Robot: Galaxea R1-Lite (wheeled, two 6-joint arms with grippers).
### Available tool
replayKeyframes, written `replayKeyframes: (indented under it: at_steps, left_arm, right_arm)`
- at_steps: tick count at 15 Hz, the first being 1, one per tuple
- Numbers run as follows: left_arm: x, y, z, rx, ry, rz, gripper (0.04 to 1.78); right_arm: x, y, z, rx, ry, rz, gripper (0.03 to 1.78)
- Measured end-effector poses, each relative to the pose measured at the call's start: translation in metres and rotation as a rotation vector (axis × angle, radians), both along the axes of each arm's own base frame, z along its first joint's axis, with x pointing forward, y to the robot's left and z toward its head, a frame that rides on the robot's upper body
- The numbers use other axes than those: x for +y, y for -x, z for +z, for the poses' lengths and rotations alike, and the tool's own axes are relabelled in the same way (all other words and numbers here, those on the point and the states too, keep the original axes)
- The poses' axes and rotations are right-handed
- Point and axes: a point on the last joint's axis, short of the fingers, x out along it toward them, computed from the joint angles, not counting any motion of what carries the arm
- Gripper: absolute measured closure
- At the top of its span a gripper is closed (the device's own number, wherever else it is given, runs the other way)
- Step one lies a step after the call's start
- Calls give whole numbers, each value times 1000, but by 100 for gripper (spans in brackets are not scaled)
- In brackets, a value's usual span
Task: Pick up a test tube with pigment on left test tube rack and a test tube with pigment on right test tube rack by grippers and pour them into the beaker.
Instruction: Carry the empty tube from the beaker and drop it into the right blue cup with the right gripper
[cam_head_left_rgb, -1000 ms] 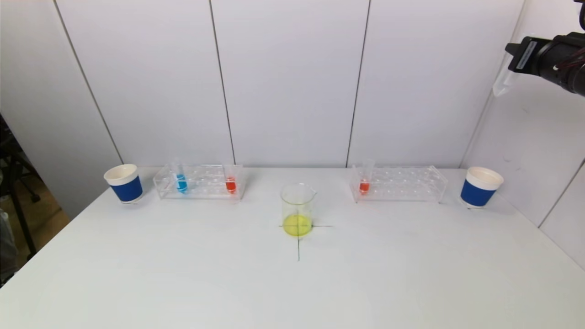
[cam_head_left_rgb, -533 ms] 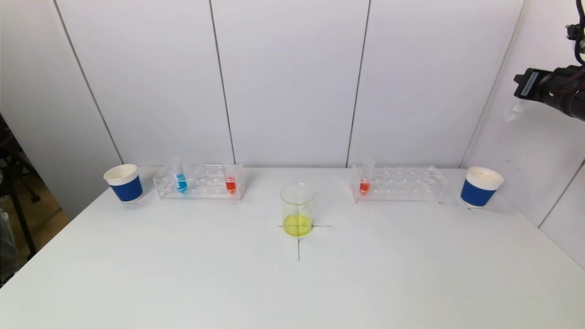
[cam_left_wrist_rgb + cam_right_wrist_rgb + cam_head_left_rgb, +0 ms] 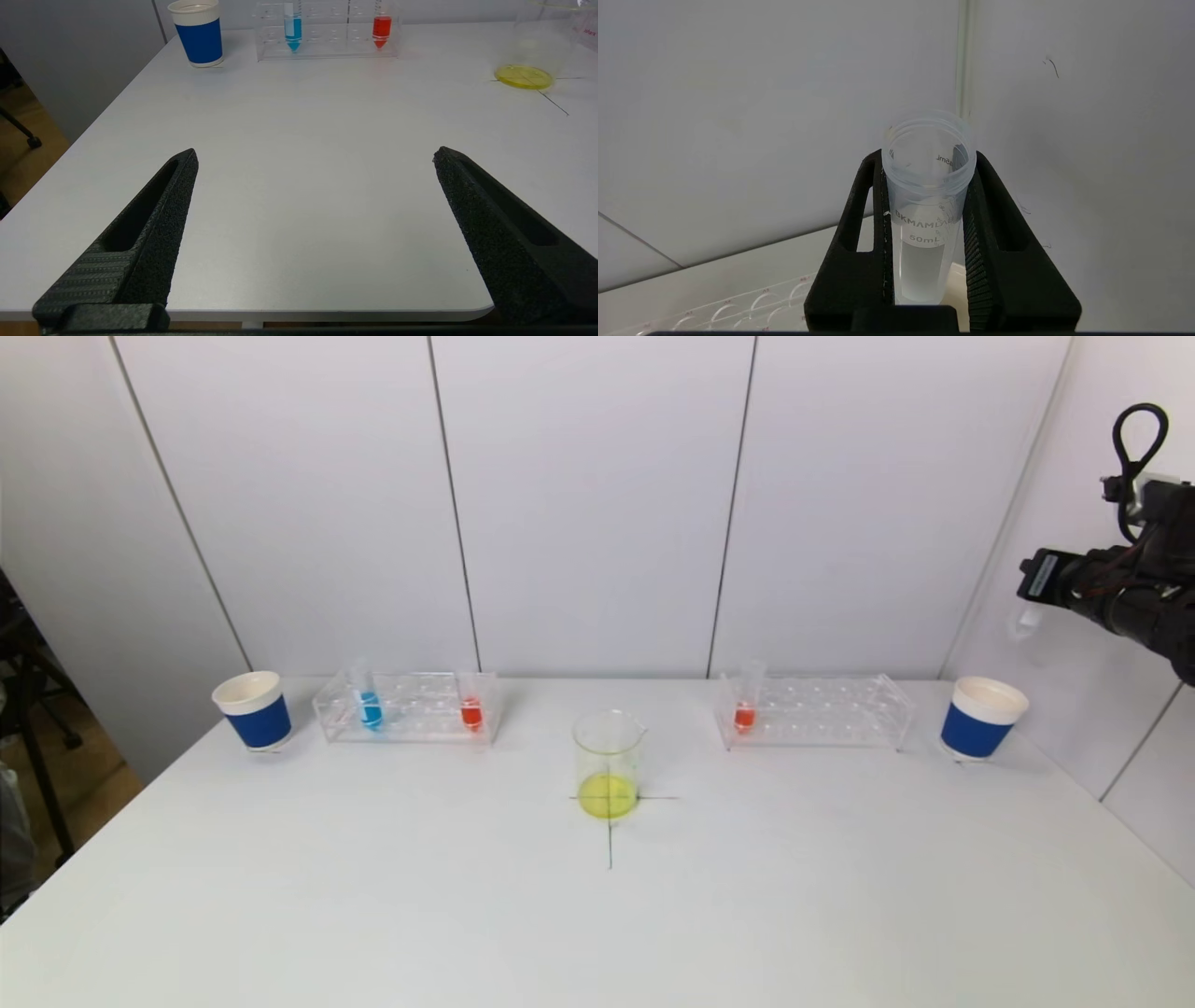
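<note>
The glass beaker [image 3: 609, 763] holds yellow liquid at the table's middle. The left rack [image 3: 408, 707] holds a blue tube [image 3: 371, 707] and a red tube [image 3: 471, 711]; both show in the left wrist view, blue [image 3: 293, 31] and red [image 3: 381, 29]. The right rack [image 3: 814, 711] holds one red tube [image 3: 744, 713]. My right gripper [image 3: 927, 161] is shut on an empty clear test tube [image 3: 927, 196], high above the right blue cup [image 3: 982, 717]; in the head view it sits at the right edge [image 3: 1032, 588]. My left gripper [image 3: 315, 156] is open and empty over the table's near left edge.
A second blue paper cup [image 3: 254, 709] stands left of the left rack. White wall panels close the back and right side, near my right arm. A black cross is marked under the beaker.
My right gripper has come down with the empty tube, from the top right corner to a lower spot above the right blue cup. The left arm has not moved.
</note>
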Motion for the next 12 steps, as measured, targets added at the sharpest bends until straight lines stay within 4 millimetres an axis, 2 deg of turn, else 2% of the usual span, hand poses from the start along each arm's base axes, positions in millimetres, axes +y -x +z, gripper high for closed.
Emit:
replayKeyframes:
  at_steps: [5, 12]
  left_arm:
    - [0, 0, 0, 0, 1, 1, 6]
    - [0, 0, 0, 0, 1, 1, 6]
  right_arm:
    - [-6, -6, -40, 16, -5, -10, 133]
    - [-17, -7, -71, 96, -28, -31, 133]
